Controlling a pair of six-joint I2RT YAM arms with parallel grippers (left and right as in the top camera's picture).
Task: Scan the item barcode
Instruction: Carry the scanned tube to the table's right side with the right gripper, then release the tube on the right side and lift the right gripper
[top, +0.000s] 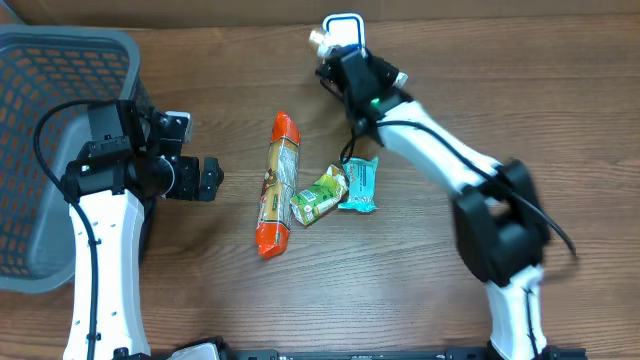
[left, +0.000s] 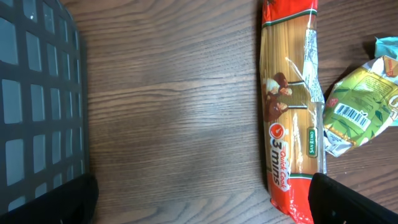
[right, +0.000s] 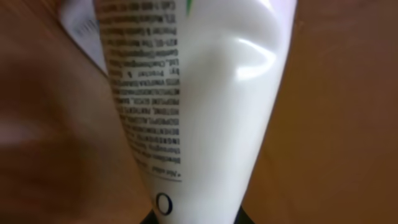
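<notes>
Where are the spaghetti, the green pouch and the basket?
spaghetti (top: 277, 185): overhead view, middle of the packet.
green pouch (left: 359, 111): left wrist view, middle, beside its barcode.
basket (top: 70, 40): overhead view, top rim.

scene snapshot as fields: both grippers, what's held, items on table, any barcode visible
left gripper: open, empty, beside the basket
right gripper: shut on white tube, at the far side of the table
white tube: fine print faces the right wrist camera; no barcode seen
spaghetti packet: flat on table, mid-scene
green packet: against spaghetti packet, barcode face up
teal packet: next to green packet
basket: grey, at the left
</notes>
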